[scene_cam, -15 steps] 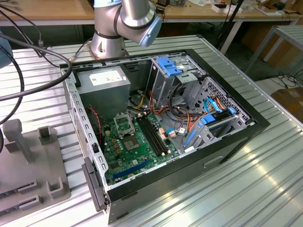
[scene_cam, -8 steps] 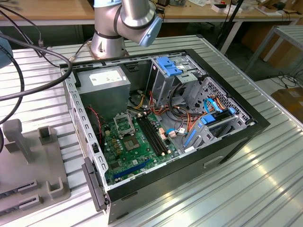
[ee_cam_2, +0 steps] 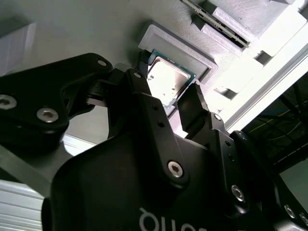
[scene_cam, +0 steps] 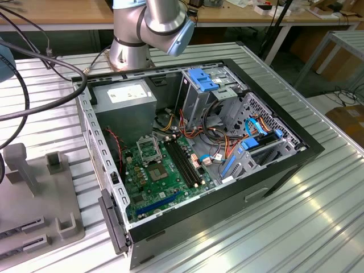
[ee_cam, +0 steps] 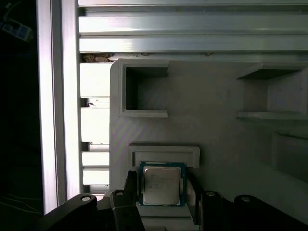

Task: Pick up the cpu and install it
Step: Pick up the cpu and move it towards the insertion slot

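Here is one robot arm (scene_cam: 153,23) working beside an opened computer case (scene_cam: 296,149) on a ribbed metal bench (scene_cam: 318,222).

In the first wrist view, the cpu (ee_cam: 162,186) lies flat, silvery lid up, in a shallow square recess of a pale grey moulded holder (ee_cam: 216,139). The recess probably keeps the chip square and in a known spot for the arm to find.

In the second wrist view, the black tool (ee_cam_2: 167,79) straddles the chip with one finger close by each of two opposite edges. The fingers look clamped on it. Taking it by the edges would likely keep it level and spare its underside.

In the exterior view, the case lies on its side with the panel off. The green motherboard (scene_cam: 156,185) and its socket (scene_cam: 149,151) face upward, seemingly for reach from above.

Faint print marks the chip's lid, too small to make out. A white label sits on the grey power supply box (scene_cam: 125,95). Pale lettering on the tool's body is cut off at the frame edge.
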`<state>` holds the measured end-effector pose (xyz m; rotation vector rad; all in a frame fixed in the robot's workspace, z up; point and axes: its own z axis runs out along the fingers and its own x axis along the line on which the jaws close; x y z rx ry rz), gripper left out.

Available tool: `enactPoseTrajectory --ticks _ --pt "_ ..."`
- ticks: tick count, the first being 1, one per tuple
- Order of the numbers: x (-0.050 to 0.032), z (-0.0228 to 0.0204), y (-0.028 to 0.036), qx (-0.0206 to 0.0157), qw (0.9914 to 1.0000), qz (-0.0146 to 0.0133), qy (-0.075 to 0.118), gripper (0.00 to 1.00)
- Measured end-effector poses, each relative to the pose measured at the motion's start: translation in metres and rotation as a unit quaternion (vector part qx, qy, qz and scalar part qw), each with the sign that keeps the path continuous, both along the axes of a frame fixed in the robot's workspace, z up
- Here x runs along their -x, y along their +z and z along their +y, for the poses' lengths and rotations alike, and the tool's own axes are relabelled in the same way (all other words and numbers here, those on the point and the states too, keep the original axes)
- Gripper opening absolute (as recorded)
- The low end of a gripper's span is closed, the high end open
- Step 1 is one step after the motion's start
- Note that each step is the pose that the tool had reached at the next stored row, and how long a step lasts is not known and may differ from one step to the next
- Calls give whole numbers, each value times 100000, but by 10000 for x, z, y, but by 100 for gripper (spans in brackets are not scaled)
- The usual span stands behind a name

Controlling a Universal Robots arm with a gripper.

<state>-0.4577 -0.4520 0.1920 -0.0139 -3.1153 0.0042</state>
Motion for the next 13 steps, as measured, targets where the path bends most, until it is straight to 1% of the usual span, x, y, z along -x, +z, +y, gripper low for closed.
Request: enactPoseTrajectory --ticks 5,13 --pt "-6 1 1 234 100000 6 -4 52" --pt "-18 1 0 246 100000 1 1 52"
